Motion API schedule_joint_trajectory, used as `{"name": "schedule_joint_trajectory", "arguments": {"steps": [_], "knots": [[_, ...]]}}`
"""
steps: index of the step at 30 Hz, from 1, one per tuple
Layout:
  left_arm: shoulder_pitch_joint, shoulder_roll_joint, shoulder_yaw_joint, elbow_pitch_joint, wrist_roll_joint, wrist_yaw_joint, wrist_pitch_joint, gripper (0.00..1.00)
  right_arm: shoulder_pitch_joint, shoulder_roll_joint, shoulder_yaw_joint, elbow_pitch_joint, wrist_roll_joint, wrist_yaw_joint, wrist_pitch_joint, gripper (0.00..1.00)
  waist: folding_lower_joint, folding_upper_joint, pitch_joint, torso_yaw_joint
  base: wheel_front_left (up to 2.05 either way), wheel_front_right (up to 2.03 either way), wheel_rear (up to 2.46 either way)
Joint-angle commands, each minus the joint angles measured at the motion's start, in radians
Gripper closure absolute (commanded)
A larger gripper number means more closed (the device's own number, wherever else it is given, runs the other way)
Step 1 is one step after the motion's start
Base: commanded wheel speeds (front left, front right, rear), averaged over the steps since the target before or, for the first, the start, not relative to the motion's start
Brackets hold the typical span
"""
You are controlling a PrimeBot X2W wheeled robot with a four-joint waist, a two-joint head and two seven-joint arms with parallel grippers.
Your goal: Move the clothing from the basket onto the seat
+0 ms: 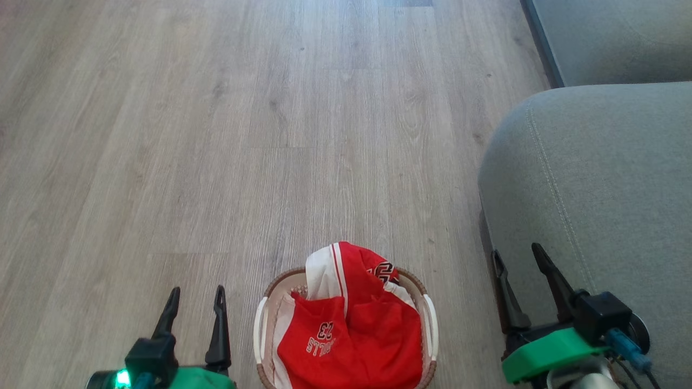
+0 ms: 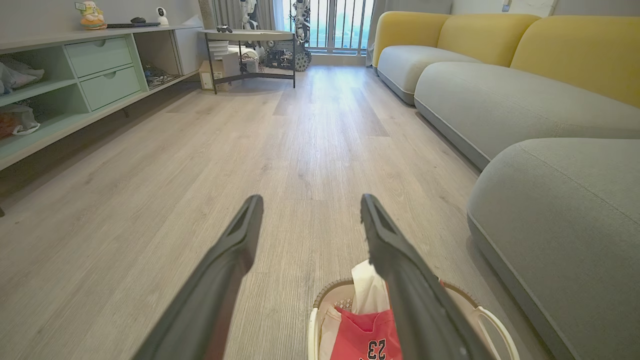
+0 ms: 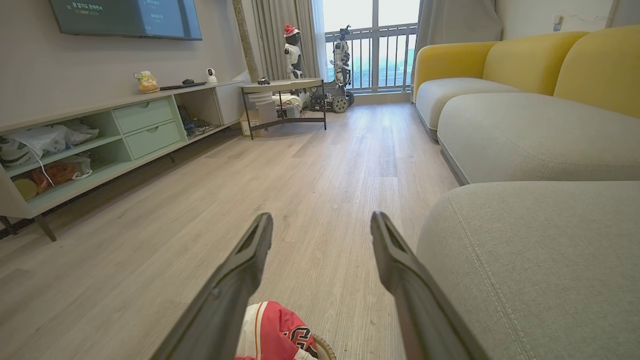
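Clothing (image 1: 357,329) fills basket (image 1: 431,319) beside seat (image 1: 594,178); left tool (image 1: 198,289), right tool (image 1: 514,249) gape.

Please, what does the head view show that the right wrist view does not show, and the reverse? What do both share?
Head view: the left hand, open, beside the basket with its white handles; the number 23 on the clothing.
Right wrist view: a television, a green shelf unit, yellow sofa backs, a balcony railing.
Both: the open right hand, the red clothing, the basket's brown rim, the grey seat, the wooden floor.
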Motion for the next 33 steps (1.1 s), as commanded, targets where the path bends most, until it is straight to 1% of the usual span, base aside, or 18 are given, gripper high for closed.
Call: {"name": "schedule_joint_trajectory", "arguments": {"steps": [1,7,11,19,25,29,30,31,33], "knots": [[-0.020,0.006,0.039,-0.027,-0.002,0.003,-0.014,0.00,-0.020,-0.014,0.023,-0.032,-0.001,0.000,-0.010,0.00,0.0000,0.0000,0.001,0.000,0.00,0.00,0.00],[-0.023,0.006,0.038,-0.025,-0.002,0.000,-0.014,0.00,-0.023,-0.014,0.020,-0.034,0.000,0.000,-0.010,0.00,0.0000,0.0000,0.008,0.000,0.00,0.00,0.00],[-0.038,0.006,0.035,-0.012,0.011,-0.012,-0.014,0.00,-0.028,-0.014,0.010,-0.043,-0.004,0.000,-0.010,0.00,0.0000,0.0000,0.023,-0.002,0.00,0.00,0.00],[-0.104,0.006,0.005,0.039,0.027,-0.043,-0.014,0.00,-0.057,-0.014,-0.022,-0.068,-0.017,0.000,-0.010,0.00,0.0000,0.0000,0.099,-0.013,0.00,0.00,0.00],[-0.208,0.006,-0.059,0.128,0.036,-0.063,-0.014,0.00,-0.130,-0.014,-0.064,-0.102,-0.035,0.000,-0.010,0.00,0.0000,0.0000,0.249,-0.035,0.00,0.00,0.00],[-0.305,0.006,-0.109,0.216,0.051,-0.077,-0.014,0.00,-0.187,-0.014,-0.095,-0.127,-0.049,0.000,-0.010,0.00,0.0000,0.0000,0.361,-0.048,0.00,0.00,0.00],[-0.333,0.006,-0.119,0.239,0.051,-0.078,-0.014,0.00,-0.201,-0.014,-0.102,-0.134,-0.053,0.000,-0.010,0.00,0.0000,0.0000,0.389,-0.050,0.00,0.00,0.00],[-0.391,0.006,-0.135,0.288,0.056,-0.075,-0.014,0.00,-0.232,-0.014,-0.113,-0.146,-0.058,0.000,-0.010,0.00,0.0000,0.0000,0.446,-0.057,0.00,0.00,0.00],[-0.444,0.006,-0.145,0.340,0.052,-0.070,-0.014,0.00,-0.264,-0.014,-0.118,-0.157,-0.064,0.000,-0.010,0.00,0.0000,0.0000,0.494,-0.066,0.00,0.00,0.00]]}}
